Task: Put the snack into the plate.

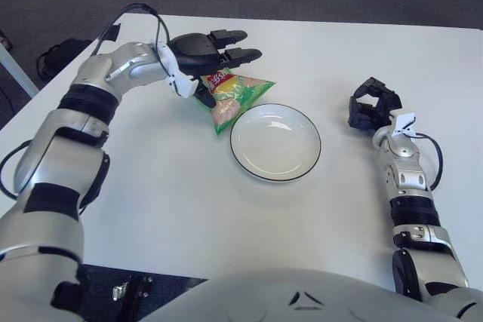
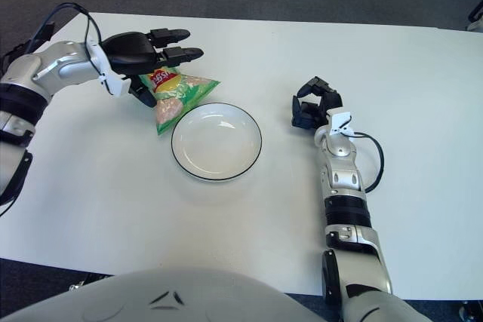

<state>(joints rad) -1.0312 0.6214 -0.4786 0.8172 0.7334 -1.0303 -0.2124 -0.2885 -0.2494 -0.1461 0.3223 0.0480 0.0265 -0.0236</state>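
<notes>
A: Where's the snack bag [image 1: 230, 94]?

B: Lying flat on the white desk [image 1: 166, 186], just at the plate's [image 1: 275, 142] ten o'clock, its corner near the rim.

A: And the left hand [image 1: 207, 49]?

B: Over the bag's far end, fingers [image 1: 243, 54] stretched apart, pointing to three o'clock, gripping nothing.

A: The right hand [image 1: 371, 105]?

B: At the plate's three o'clock, well apart, fingers curled together, empty.

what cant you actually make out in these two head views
- Far end of the snack bag: in both eye views the left hand covers it, so contact cannot be judged.
- Right hand, right of the plate: its fingers curl toward the plate, hiding the palm in both views.
- Dark object on the floor, left eye view: partly hidden by the table edge and left arm.
</notes>
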